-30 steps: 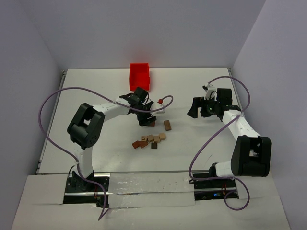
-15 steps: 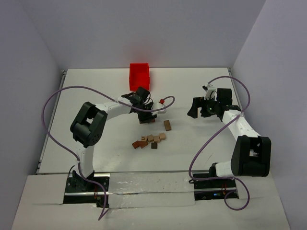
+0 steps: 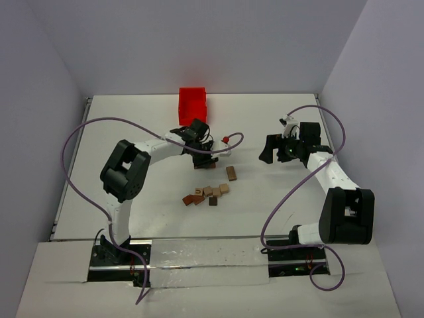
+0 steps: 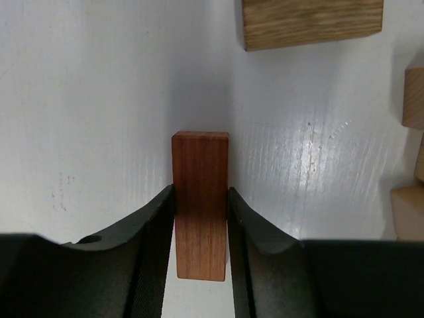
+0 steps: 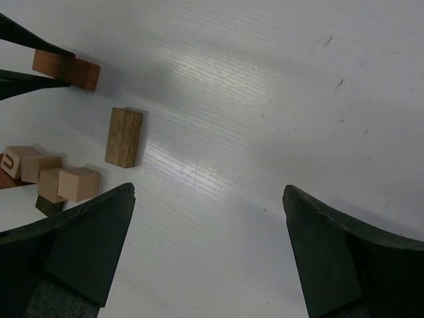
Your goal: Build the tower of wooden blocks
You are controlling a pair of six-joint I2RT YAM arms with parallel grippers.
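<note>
My left gripper (image 3: 203,161) is shut on a reddish-brown flat block (image 4: 200,199), its fingers (image 4: 149,232) pressing both long sides just above the white table; the block also shows in the right wrist view (image 5: 66,69). A tan flat block (image 3: 231,173) lies alone to its right, also in the left wrist view (image 4: 311,23) and right wrist view (image 5: 124,137). A loose cluster of small blocks (image 3: 205,194) lies nearer the arms. No stack stands. My right gripper (image 3: 270,154) is open and empty, well right of the blocks (image 5: 209,252).
A red plastic bin (image 3: 193,105) stands at the back of the table behind my left gripper. A purple cable with a red tip (image 3: 225,140) loops beside the left wrist. Grey walls close in the table at left, back and right.
My left gripper has moved a little to the right with the reddish-brown block held in it. The right arm has not moved.
</note>
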